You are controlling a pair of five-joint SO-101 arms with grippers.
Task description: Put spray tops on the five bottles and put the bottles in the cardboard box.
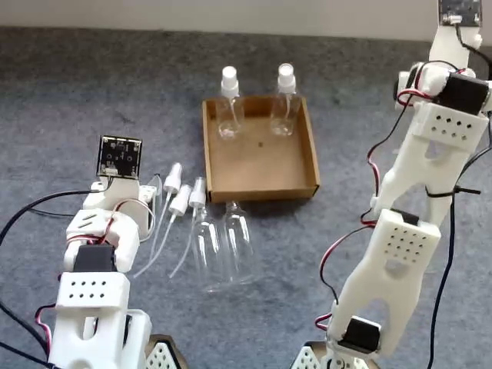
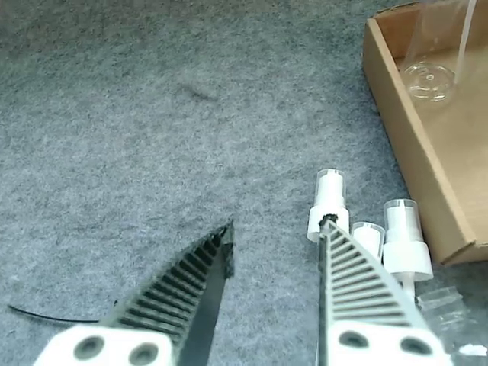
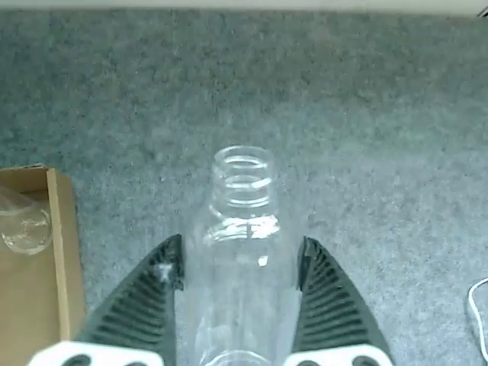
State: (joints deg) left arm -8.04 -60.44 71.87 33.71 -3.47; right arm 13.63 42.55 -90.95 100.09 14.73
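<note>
Holding an open-necked bottle point(image 3: 242, 206) in my right gripper point(image 3: 241, 248), I have both ribbed fingers pressed against its clear sides, the jaws closed only as far as the bottle's width allows. Its threaded neck, with no top on it, sticks out past the fingertips over the grey carpet point(image 3: 366, 114). A corner of the cardboard box point(image 3: 61, 229) shows off to one side, apart from the bottle.

My left gripper point(image 2: 278, 226) has hold of nothing; its jaws stand partly open above the carpet. Three spray tops point(image 2: 328, 206) lie just beside one of its fingertips, outside the gap and on the side toward the box. Seen from the high view, they lie between my left arm point(image 1: 100, 254) and the box's near corner, with their thin tubes trailing back toward me.

Two capped bottles point(image 1: 229, 104) stand upright inside the box, side by side against its far wall. Two lying bottles point(image 1: 238, 238) rest on the carpet just in front of the box's near wall, touching each other, necks toward the box. One spray top sits right at the neck of the one nearer my left arm — whether it is screwed on I cannot tell. My right arm point(image 1: 415, 231) stands along the other side of the table, well apart from the box.
</note>
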